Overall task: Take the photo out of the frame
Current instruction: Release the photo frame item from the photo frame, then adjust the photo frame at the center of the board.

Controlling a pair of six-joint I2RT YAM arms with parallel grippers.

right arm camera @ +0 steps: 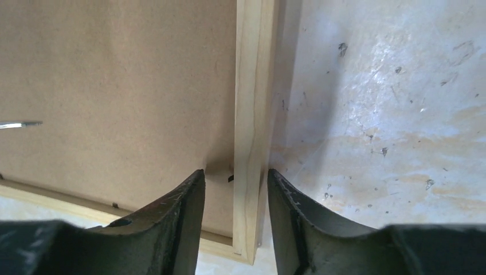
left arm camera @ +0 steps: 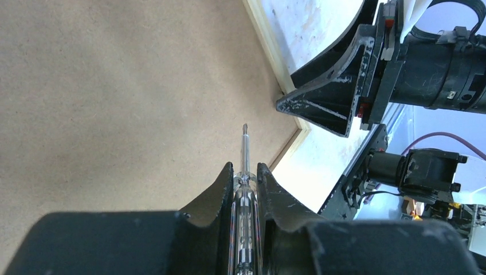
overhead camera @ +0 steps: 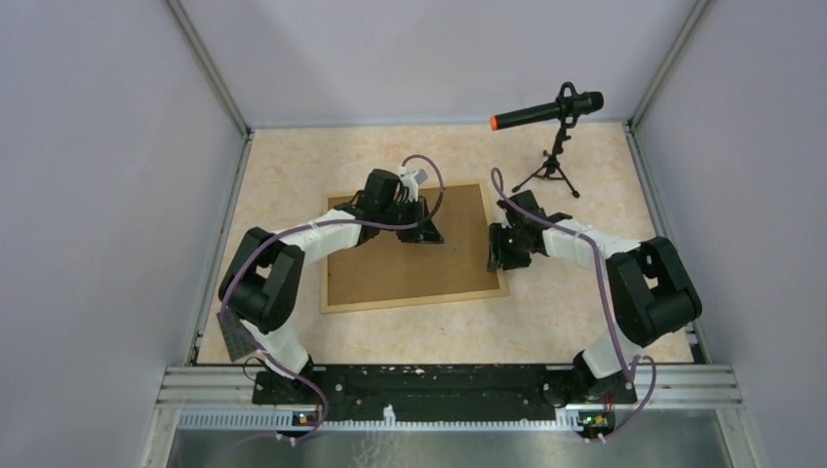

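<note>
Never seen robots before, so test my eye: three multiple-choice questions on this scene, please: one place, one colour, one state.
1. Where does the microphone stand?
A) far right of the table
B) between the arm bases
C) on the left wall
2. Its tip is:
A) blue
B) orange
C) white
3. The left claw is:
A) open and empty
B) shut on a screwdriver
C) out of sight
1 A: its tripod sits at the far right.
2 B: the tip is orange.
3 B: it clamps the screwdriver.
</note>
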